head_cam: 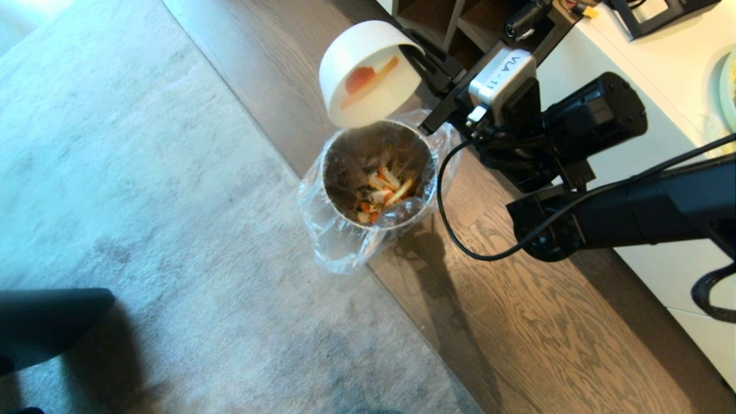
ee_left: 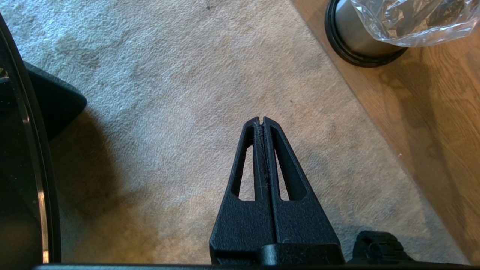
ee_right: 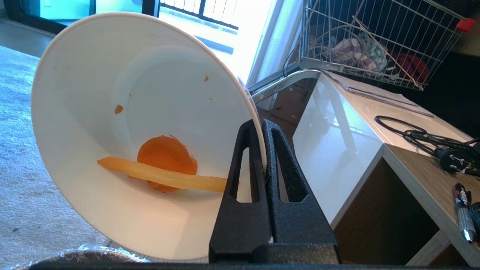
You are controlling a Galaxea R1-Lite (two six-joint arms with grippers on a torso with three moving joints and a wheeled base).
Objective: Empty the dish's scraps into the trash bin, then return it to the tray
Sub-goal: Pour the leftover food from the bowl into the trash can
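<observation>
Clearance around the brushed-steel cylindrical trash bin (head_cam: 376, 172).
The tilted glossy white round bowl (head_cam: 368, 72) overhangs the bin's far rim; a low white cabinet (head_cam: 644, 132) walls the right side; pale grey carpet (head_cam: 144, 201) lies open leftward.

The trash bin (ee_left: 360, 41) is cut off by the left wrist view's edge, so only its base ring and lower wall show under the liner bag (ee_left: 408, 18). Beside the bin, the dish (ee_right: 123, 123) has its rim partly hidden behind the right gripper (ee_right: 261, 123).
</observation>
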